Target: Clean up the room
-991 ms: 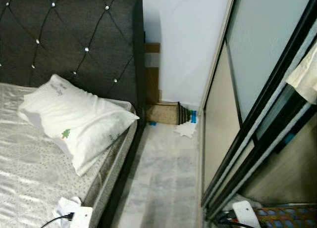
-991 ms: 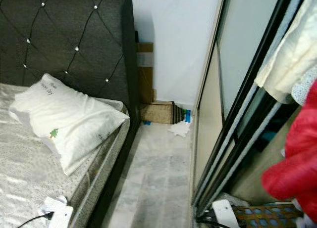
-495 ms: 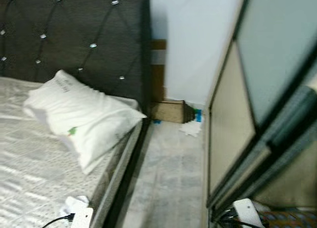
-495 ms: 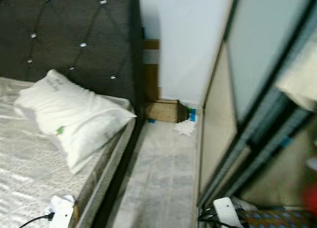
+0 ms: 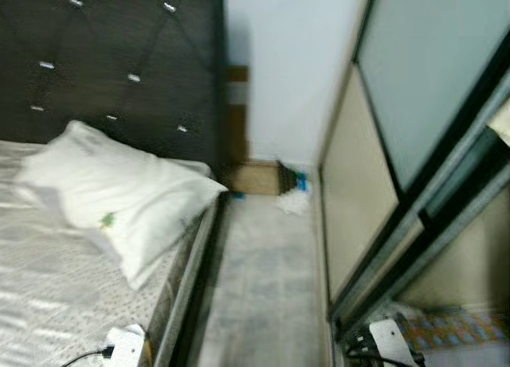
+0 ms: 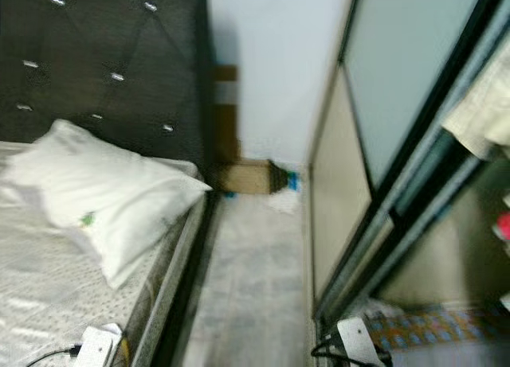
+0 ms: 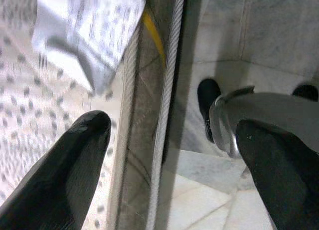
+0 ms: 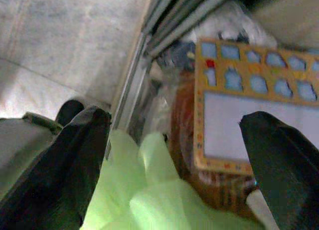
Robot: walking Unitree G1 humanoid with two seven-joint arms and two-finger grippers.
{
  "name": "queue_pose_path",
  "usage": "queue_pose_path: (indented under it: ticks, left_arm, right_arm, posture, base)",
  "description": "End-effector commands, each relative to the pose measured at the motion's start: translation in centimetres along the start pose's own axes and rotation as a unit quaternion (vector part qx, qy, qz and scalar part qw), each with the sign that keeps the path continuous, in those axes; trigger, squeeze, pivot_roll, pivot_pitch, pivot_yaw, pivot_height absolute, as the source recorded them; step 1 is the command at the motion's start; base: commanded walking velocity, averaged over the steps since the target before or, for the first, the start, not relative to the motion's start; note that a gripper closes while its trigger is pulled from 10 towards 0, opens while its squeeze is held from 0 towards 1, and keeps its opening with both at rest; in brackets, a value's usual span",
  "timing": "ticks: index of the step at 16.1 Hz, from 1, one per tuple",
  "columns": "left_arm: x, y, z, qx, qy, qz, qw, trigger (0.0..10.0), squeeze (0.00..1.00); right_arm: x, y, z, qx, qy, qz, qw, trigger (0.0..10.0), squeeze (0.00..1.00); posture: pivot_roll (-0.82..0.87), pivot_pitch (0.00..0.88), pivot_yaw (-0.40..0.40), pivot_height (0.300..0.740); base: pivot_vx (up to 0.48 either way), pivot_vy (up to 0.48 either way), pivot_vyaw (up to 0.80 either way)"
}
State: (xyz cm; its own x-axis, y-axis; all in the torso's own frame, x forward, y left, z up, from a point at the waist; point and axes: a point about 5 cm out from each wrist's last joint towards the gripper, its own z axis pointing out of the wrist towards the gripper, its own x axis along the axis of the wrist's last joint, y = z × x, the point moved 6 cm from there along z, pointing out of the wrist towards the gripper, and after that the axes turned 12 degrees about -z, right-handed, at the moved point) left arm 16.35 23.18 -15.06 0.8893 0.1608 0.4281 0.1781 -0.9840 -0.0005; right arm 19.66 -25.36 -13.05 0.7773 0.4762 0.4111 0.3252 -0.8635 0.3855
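Head views are blurred, so the robot is judged to be walking or turning; the step in hand looks like scouting for clutter, nothing grasped yet. A narrow aisle of pale marbled floor tile [image 5: 263, 295] is seen between the bed [image 5: 48, 303] and the sliding wardrobe [image 5: 414, 144].

Likely clean-up target: a crumpled white scrap [image 5: 292, 204] lying on the floor at the far end of the aisle, just beside a brown cardboard box [image 5: 255, 178] against the wall. Its material cannot be told, paper or cloth.

Left hand [image 7: 169, 155]: released, black fingers spread wide, nothing between them, hanging over the mattress edge. Right hand [image 8: 174, 155]: also released and empty, hanging over the wardrobe track, above a pale green soft bag or cloth [image 8: 144, 195] and an orange-framed patterned board [image 8: 249, 115].

Materials: headboard [image 5: 111, 72] dark woven fabric, tufted with shiny studs; pillow [image 5: 119, 196] plump, white, smooth cover with a small green print; mattress cover silvery, dotted, quilted. Wardrobe panels frosted glass and beige in dark frames.

Next move is judged to call for walking down the aisle, then bending low to reach the scrap.
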Motion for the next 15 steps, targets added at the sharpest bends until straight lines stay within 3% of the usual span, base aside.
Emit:
queue_pose_path:
  ticks: [1, 2, 8, 15]
  left_arm:
    - [0.52, 0.11, 0.04, 0.000, 0.007, 0.006, 1.000, 10.0, 0.00]
    - [0.49, 0.12, 0.04, 0.000, 0.006, 0.009, 1.000, 10.0, 0.00]
    - [0.47, 0.22, 0.06, -0.001, 0.005, 0.013, 1.000, 10.0, 0.00]
    - [0.60, 0.31, 0.08, -0.002, 0.005, 0.017, 1.000, 10.0, 0.00]
  right_arm:
    - [0.26, 0.32, 0.04, -0.004, 0.003, -0.008, 1.000, 10.0, 0.00]
    - [0.43, 0.26, 0.06, 0.001, 0.006, -0.028, 1.000, 10.0, 0.00]
    - [0.56, 0.20, 0.06, 0.008, 0.010, -0.035, 0.999, 10.0, 0.00]
    - [0.80, 0.14, 0.09, 0.015, 0.013, -0.047, 0.999, 10.0, 0.00]
  posture:
    - [-0.01, 0.000, -0.021, 0.740]
    - [-0.01, 0.000, -0.021, 0.740]
    - [-0.02, 0.000, -0.023, 0.740]
    - [-0.02, 0.000, -0.026, 0.740]
  base:
    - [0.000, 0.000, 0.00]
    - [0.000, 0.000, 0.80]
    - [0.000, 0.000, 0.80]
    - [0.000, 0.000, 0.57]
